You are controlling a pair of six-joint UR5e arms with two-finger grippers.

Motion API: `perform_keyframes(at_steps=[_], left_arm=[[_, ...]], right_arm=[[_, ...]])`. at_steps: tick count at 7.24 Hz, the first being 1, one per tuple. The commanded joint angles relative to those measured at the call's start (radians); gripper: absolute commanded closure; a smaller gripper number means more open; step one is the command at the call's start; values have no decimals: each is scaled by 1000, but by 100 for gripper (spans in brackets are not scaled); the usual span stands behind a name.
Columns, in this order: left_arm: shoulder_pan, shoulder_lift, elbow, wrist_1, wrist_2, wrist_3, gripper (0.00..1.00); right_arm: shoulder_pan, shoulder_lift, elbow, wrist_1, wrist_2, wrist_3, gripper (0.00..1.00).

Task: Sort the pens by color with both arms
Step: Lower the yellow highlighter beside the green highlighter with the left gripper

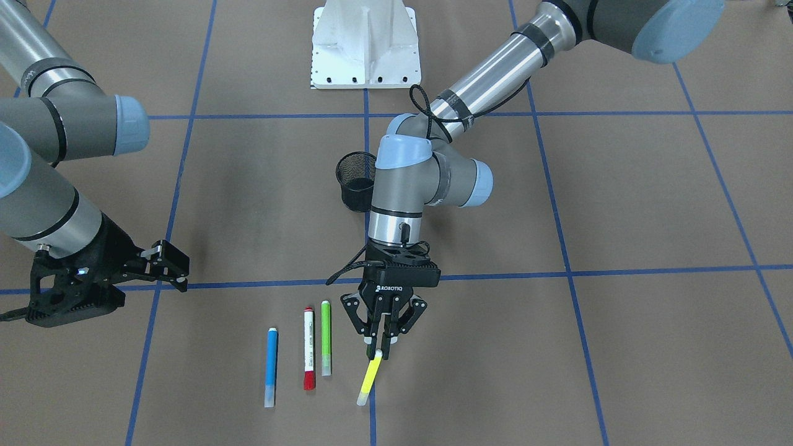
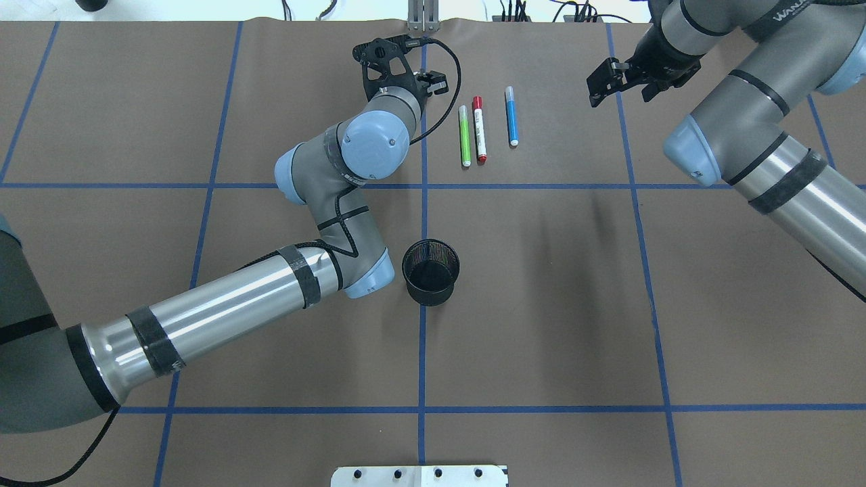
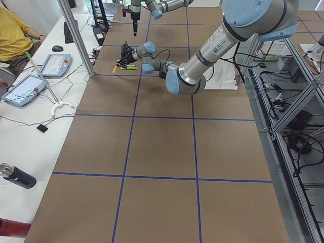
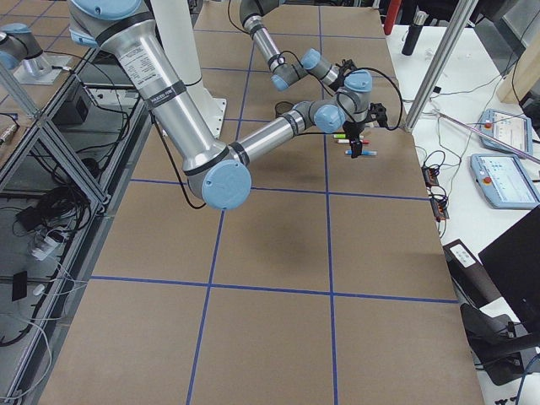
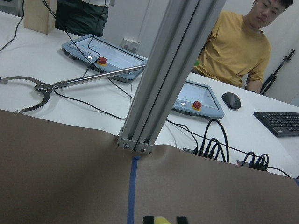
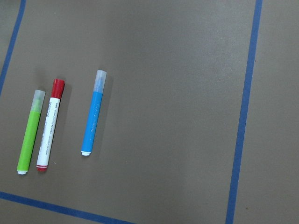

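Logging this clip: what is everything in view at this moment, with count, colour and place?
blue pen: one, blue with clear cap, flat on the table, apart from the rest
red-capped pen: one, white barrel, flat, close beside the green highlighter
green highlighter: one, lime, flat on the table
yellow highlighter: one, yellow, tilted, upper end gripped
mesh cup: one, black, mid-table
pedestal: one, white, robot's edge
table: one, brown, blue tape grid
people: two, one in a yellow shirt, one in dark trousers, at the side desk
left gripper: one, black, shut on the yellow highlighter
right gripper: one, black, open, empty, off to the blue pen's side
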Motion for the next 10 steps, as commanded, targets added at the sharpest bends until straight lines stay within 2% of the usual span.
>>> perform_keyframes(at_steps=[1,4,8,9,10], left_arm=[[21,1,-5,-2,0,0,82],[26,3,-8,-2,0,0,67],[26,4,-10,-2,-1,2,66],[26,6,-24,0,-8,5,59],[26,10,-40,1,-14,11,31]], right_arm=[[-1,-1,-1,0,-1,0,1],[-1,-1,-3,0,-1,0,1],[-1,-1,-3,0,-1,0,1],[-1,-1,-3,0,-1,0,1],[-1,1,-3,0,-1,0,1]])
